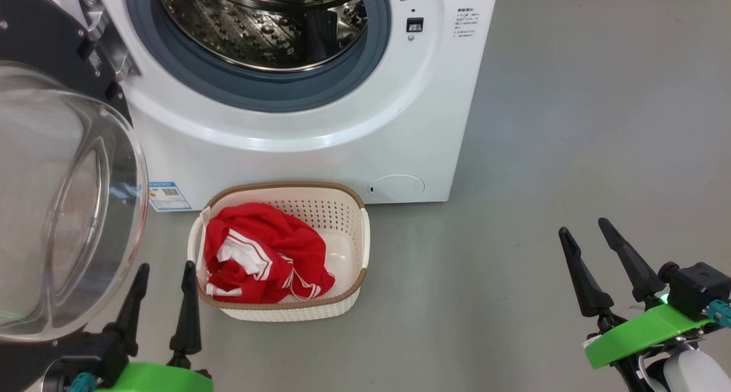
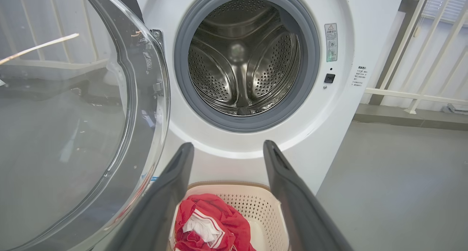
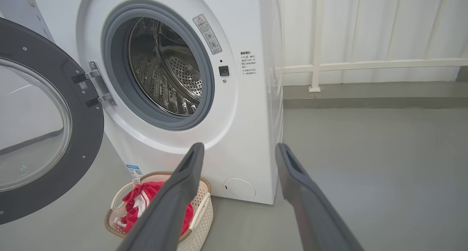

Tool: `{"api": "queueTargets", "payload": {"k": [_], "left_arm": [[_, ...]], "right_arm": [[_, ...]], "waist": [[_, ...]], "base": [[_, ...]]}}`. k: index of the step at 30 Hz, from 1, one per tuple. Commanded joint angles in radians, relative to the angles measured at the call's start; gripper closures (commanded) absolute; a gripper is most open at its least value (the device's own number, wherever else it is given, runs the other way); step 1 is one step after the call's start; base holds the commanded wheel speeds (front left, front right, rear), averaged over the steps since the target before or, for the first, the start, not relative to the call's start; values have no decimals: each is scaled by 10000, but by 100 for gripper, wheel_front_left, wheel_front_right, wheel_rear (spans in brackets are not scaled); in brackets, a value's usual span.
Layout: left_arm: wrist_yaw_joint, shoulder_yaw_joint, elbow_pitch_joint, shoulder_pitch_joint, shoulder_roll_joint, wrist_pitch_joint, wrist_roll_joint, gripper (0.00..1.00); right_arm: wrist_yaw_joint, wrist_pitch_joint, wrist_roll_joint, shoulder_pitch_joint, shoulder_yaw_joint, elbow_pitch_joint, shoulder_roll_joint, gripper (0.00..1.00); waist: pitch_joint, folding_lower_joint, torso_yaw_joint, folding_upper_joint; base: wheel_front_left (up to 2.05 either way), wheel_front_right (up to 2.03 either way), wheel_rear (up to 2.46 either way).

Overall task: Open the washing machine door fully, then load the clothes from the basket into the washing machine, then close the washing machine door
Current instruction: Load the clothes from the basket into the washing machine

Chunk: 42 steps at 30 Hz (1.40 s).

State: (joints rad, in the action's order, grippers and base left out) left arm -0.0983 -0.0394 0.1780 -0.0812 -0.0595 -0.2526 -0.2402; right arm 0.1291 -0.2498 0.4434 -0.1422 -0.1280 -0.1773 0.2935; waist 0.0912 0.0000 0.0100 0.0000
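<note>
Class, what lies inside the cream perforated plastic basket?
Bright red fabric clothes with white stripes fill the basket's left side; its bare bottom shows at right. Anything beneath them is hidden.

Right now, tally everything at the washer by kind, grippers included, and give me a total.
Washing machine: 1
Washing machine door, open: 1
Basket: 1
Heap of red clothes: 1, garments inside uncountable
Grippers: 2, left gripper and right gripper, both open
Total: 6
</note>
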Motion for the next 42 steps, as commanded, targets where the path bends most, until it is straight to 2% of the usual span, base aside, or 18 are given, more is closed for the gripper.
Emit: {"api": "queueTargets", "payload": {"k": [1,15,33,42], "left_arm": [[-67,369,-211,-225,-86,-91,65,0],[-112,464,-197,-206,-19,-91,199,0],[-196,522,-157,-288,20,-91,211,0],[-212,567,-191,-370,41,-92,181,0]], "right_arm": [[16,-120,-21,-128,-168,259,164,0],[16,-120,-10,-90,-249,245,208,0],[16,-120,20,-152,-284,222,206,0],[16,-120,10,-201,-225,268,171,0]], "waist": [[-21,0,11,0],[-70,0,63,0],[68,0,77,0],[211,0,92,0]], "base": [[0,0,0],[13,-13,0],[126,-126,0],[41,-41,0]]}}
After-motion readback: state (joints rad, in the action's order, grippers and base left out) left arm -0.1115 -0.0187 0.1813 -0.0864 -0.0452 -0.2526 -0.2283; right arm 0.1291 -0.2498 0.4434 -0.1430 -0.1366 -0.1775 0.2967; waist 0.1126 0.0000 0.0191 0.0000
